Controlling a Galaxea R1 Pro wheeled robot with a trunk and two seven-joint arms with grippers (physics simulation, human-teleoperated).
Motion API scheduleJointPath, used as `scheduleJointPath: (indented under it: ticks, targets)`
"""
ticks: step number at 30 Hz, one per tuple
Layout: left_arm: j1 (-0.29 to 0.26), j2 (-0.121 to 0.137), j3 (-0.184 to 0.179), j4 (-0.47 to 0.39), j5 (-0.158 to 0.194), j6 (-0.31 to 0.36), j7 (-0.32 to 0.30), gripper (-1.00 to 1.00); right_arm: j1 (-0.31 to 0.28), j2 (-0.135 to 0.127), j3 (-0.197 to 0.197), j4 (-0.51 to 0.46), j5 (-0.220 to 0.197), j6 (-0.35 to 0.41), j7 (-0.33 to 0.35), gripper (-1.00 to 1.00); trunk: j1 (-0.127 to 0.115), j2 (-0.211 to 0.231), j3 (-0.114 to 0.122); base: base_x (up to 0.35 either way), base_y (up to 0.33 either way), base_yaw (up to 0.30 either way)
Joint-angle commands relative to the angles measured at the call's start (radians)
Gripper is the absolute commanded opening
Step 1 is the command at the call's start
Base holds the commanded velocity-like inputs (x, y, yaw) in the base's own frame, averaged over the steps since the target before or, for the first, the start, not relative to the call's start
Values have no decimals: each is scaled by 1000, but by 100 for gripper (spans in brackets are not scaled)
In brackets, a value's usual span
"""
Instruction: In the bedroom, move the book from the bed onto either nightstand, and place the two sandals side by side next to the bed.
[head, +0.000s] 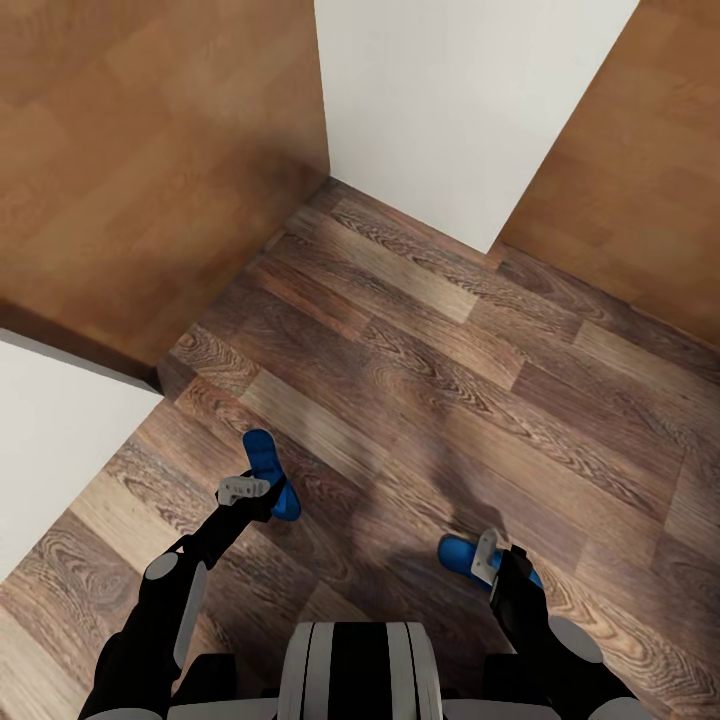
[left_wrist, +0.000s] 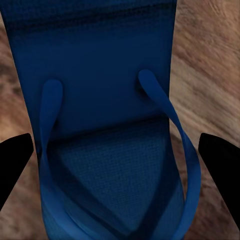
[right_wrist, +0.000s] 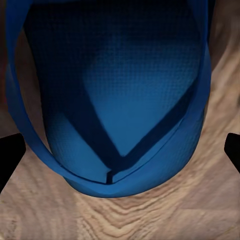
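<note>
Two bright blue sandals are in view. One sandal (head: 262, 452) sits under my left gripper (head: 250, 492), on the wood-plank floor (head: 420, 350). In the left wrist view its sole and straps (left_wrist: 110, 100) span the gap between the dark fingertips (left_wrist: 12, 160), which stand open on either side of it. The other sandal (head: 458, 553) lies under my open right gripper (head: 487, 558). Its rounded end (right_wrist: 120, 100) sits between the fingertips (right_wrist: 10, 155) in the right wrist view. The book, the bed and the nightstand are out of view.
A white wall corner (head: 450, 110) juts in ahead, between orange-brown wood panels on the left (head: 150, 150) and right (head: 640, 180). Another white surface (head: 60, 440) stands close at my left. Open plank floor runs ahead between them.
</note>
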Motion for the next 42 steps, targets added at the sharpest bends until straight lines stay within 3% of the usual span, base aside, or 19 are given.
scheduleJointPath:
  ticks: [1,17,28,34,42]
  targets:
    - [-1,-2,4,-2,-8,5,-8,-100,-1,-1,4,-1,11,4,9,100,0,0,-1,0,0,0]
    - [-1,-2,4,10,-8,5,-8,-100,-1,2,5,-3,12,3,9,100,0,0,-1,0,0,0]
    - [-1,-7,4,17,-8,5,-8,-100,-1,3,11,-56,12,3,8,100,0,0,-1,0,0,0]
    - [-1,-8,3,25,-8,5,-8,-100,-1,33,11,-58,12,3,8,100,0,0,-1,0,0,0]
    - [-1,-8,1,26,-8,5,-8,-100,-1,37,11,-58,12,-20,8,100,0,0,-1,0,0,0]
